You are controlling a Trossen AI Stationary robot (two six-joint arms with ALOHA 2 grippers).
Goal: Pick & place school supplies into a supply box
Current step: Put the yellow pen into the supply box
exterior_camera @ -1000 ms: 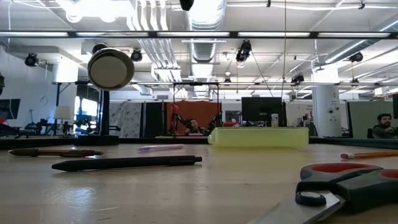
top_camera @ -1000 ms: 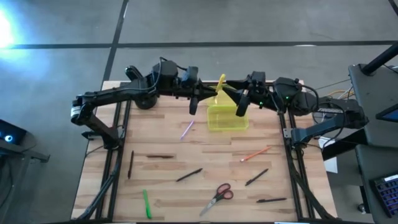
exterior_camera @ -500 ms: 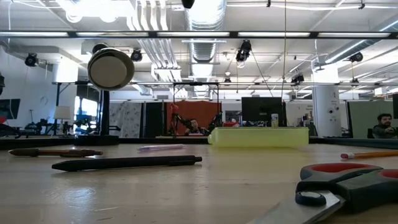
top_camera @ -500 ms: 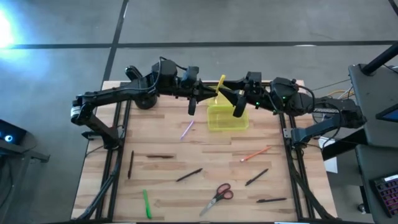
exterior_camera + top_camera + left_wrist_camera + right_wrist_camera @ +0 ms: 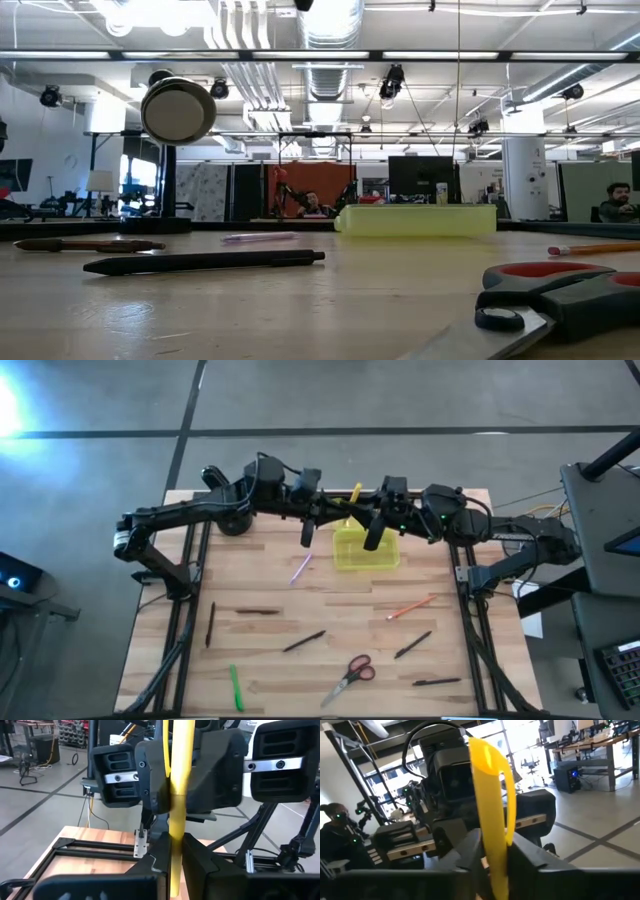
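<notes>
A yellow pen (image 5: 353,498) hangs in the air over the far edge of the supply box (image 5: 366,550), a yellow-green box standing open on the table. My left gripper (image 5: 330,510) comes at the pen from the table's left and my right gripper (image 5: 372,512) from the right. They face each other, both shut on the pen. Each wrist view shows the pen (image 5: 175,795) (image 5: 492,795) standing between that arm's own fingers, with the other gripper right behind it. The other school supplies lie flat on the table nearer the front. My left gripper pinches the yellow pen's shaft (image 5: 175,837) between its two fingers. The fingers (image 5: 197,857) reach in about level from the table's left and lie across the pen. The pen is lifted clear, slanting, one end toward the table's far edge. My right gripper has the pen's shaft (image 5: 494,837) between its two fingers (image 5: 470,850), some way from the rounded end with the clip (image 5: 485,750). It comes about level from the table's right, across the pen. The pen is clear of the box and table.
A purple pen (image 5: 301,568), an orange pencil (image 5: 410,607), a green pen (image 5: 236,687), red-handled scissors (image 5: 350,675) and several black pens such as (image 5: 303,642) are scattered over the table. A black round stand (image 5: 232,520) sits at the far left.
My right gripper has moved toward the table's left, up to the yellow pen and my left gripper. The left gripper and the pen have stayed where they were.
</notes>
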